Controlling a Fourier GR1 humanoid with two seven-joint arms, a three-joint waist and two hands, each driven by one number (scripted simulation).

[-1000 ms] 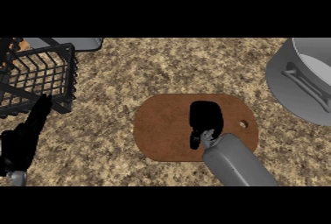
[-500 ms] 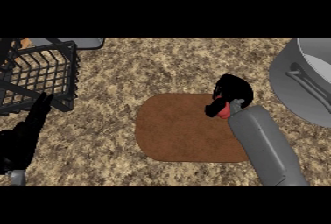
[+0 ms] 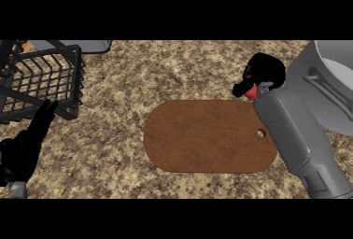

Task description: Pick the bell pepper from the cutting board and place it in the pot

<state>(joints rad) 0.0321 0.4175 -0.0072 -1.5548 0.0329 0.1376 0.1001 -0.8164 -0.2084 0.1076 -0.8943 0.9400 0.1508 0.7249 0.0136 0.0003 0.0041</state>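
Observation:
My right hand (image 3: 264, 71) hangs above the counter between the brown cutting board (image 3: 207, 136) and the grey pot (image 3: 329, 88), fingers curled round a red bell pepper (image 3: 253, 90). Only a small red patch of the pepper shows under the hand. The board lies bare in the middle of the counter, with a small hole near its right edge. The pot stands at the right edge, partly cut off, its handle facing the hand. My left hand (image 3: 24, 148) rests open at the lower left, fingers pointing up.
A black wire basket (image 3: 43, 83) stands at the upper left, close above my left hand. A grey object (image 3: 76, 45) peeks in behind it at the top edge. The counter is speckled stone.
My right hand closed on the pepper over the board, lifted it and carried it up and to the right, toward the pot. The board is now bare. The left hand stayed put.

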